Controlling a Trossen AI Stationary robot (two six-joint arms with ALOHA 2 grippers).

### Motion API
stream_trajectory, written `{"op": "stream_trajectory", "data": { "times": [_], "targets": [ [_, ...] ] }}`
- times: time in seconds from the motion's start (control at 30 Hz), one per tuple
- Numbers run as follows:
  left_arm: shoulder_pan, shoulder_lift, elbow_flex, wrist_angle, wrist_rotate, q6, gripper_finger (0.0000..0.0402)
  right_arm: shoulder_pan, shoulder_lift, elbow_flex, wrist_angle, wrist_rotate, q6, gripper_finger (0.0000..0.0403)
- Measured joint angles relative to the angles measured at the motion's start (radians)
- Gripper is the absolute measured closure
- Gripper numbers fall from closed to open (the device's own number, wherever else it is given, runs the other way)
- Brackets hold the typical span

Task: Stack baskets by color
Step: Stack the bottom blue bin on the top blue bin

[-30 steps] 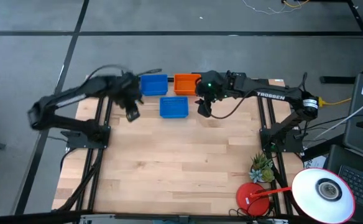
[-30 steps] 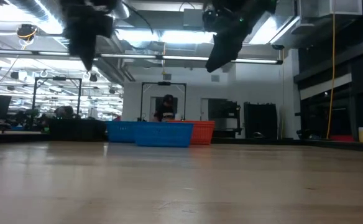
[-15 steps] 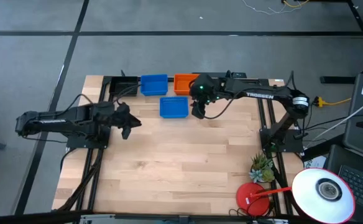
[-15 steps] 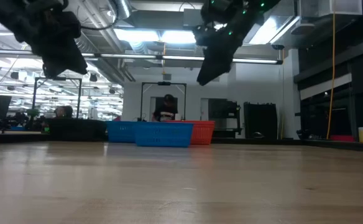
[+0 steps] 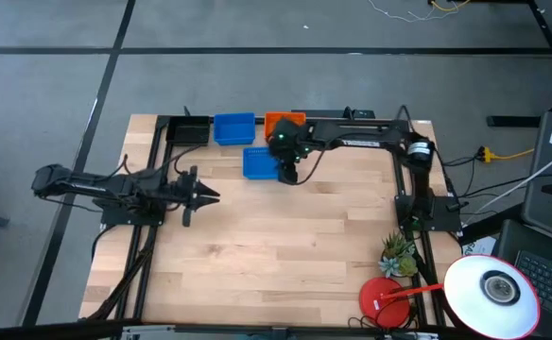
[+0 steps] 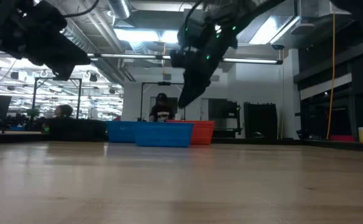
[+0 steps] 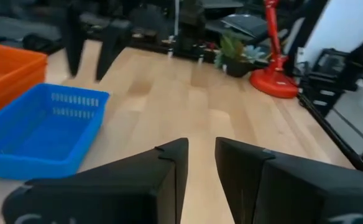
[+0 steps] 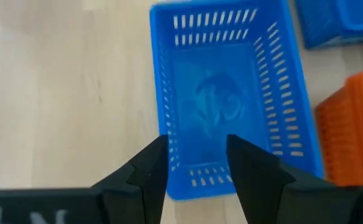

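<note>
Four baskets stand along the table's far edge: a black one (image 5: 189, 130), a blue one (image 5: 233, 127), an orange one (image 5: 284, 121), and in front of them a second blue basket (image 5: 260, 162) (image 8: 228, 99). My right gripper (image 5: 286, 172) (image 8: 197, 163) hangs open over this front blue basket, slanting down. Its fingers stand above one short end wall, clear of it. My left gripper (image 5: 205, 195) (image 7: 201, 162) is at the table's left side, level and pointing right. It is open by a narrow gap, with nothing between its fingers.
A red lamp base (image 5: 385, 300) with a white shade (image 5: 491, 291) and a small plant (image 5: 398, 253) stand at the near right corner. Bare wood fills the table's middle and near part (image 5: 276, 255). A person (image 6: 161, 109) shows in the room beyond the table.
My left gripper has drawn back from the baskets toward the table's near side. It has sunk and tipped from pointing down to level. My right gripper has gone left and down, from beside the orange basket to over the front blue basket. No basket has moved.
</note>
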Motion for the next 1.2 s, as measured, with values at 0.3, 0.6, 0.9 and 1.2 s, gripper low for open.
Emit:
{"op": "stream_trajectory", "data": {
  "times": [0.3, 0.6, 0.9, 1.2],
  "targets": [
    [-0.076, -0.04, -0.102, 0.073, -0.003, 0.052, 0.0329, 0.02, 0.056, 0.026, 0.036, 0.003, -0.022, 0.024],
    [-0.114, -0.04, -0.111, 0.101, -0.006, 0.143, 0.0329, 0.05, 0.058, 0.022, 0.044, 0.0, -0.02, 0.024],
    [-0.146, -0.039, -0.111, 0.1, -0.006, 0.143, 0.0329, 0.053, 0.089, -0.054, 0.147, 0.052, -0.011, 0.024],
    [-0.151, -0.038, -0.111, 0.1, -0.006, 0.142, 0.0329, 0.053, 0.13, -0.067, 0.099, 0.08, -0.016, 0.024]
  ]
}}
